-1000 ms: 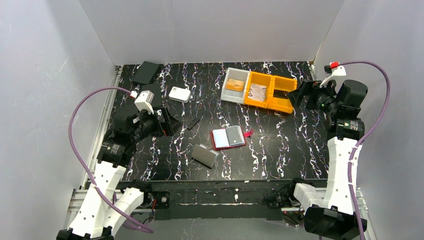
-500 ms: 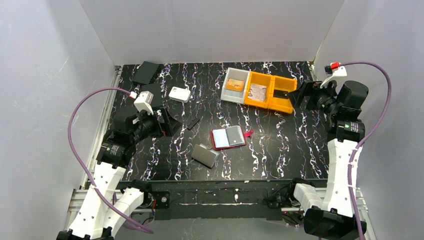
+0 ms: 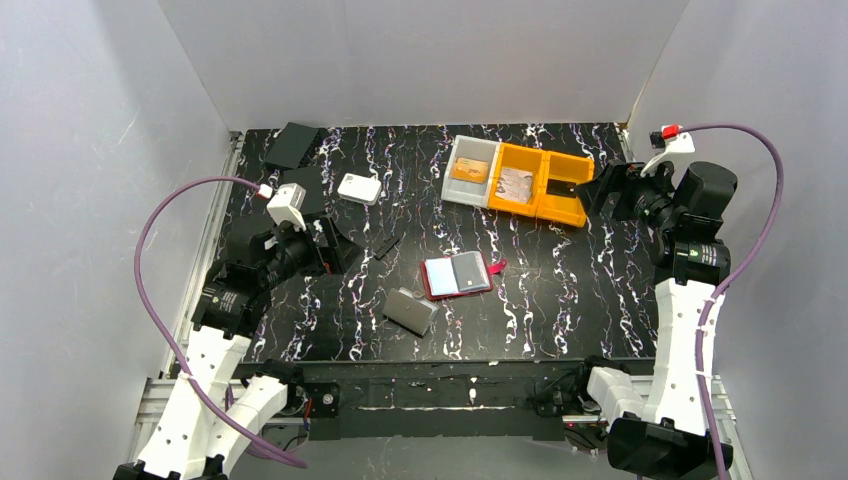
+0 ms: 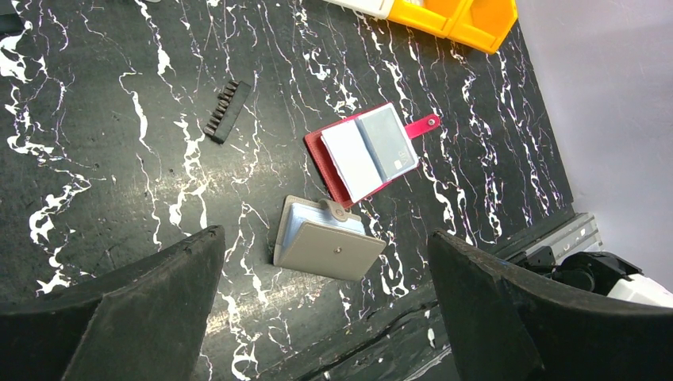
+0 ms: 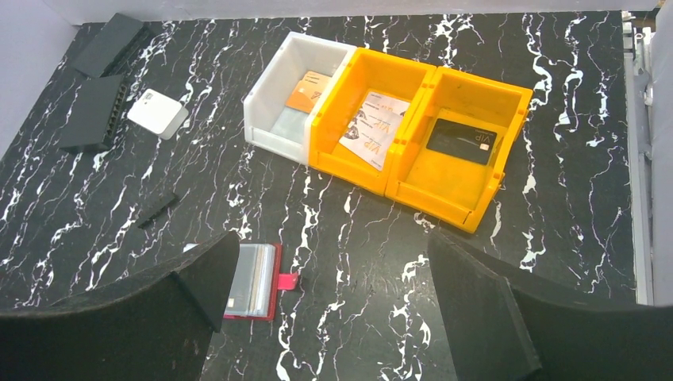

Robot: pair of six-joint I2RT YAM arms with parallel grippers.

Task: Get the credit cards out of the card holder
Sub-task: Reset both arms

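The card holder [image 3: 457,276] lies open and flat at mid-table, dark red with its snap tab pointing right; it also shows as the card holder [image 4: 365,151] and the card holder [image 5: 252,279]. A grey card [image 4: 387,143] shows in its right sleeve. An orange credit card [image 5: 308,91] lies in the white bin, a pale printed card [image 5: 373,127] in the middle bin and a dark card [image 5: 462,141] in the right bin. My left gripper [image 3: 335,245] hangs open left of the holder, empty, as the left gripper [image 4: 324,234] shows. My right gripper [image 3: 600,190] is open and empty by the bins, above the table [image 5: 332,238].
A grey card holder stands partly open just in front and to the left of the red holder. One white bin [image 3: 456,180] and two orange bins [image 3: 585,162] stand in a row at the back right. A white rounded box [image 3: 358,188], a black strip [image 3: 387,246] and black flat boxes [image 3: 292,145] sit at the back left.
Both arms have barely shifted. Nothing on the table has moved and both grippers stay open.
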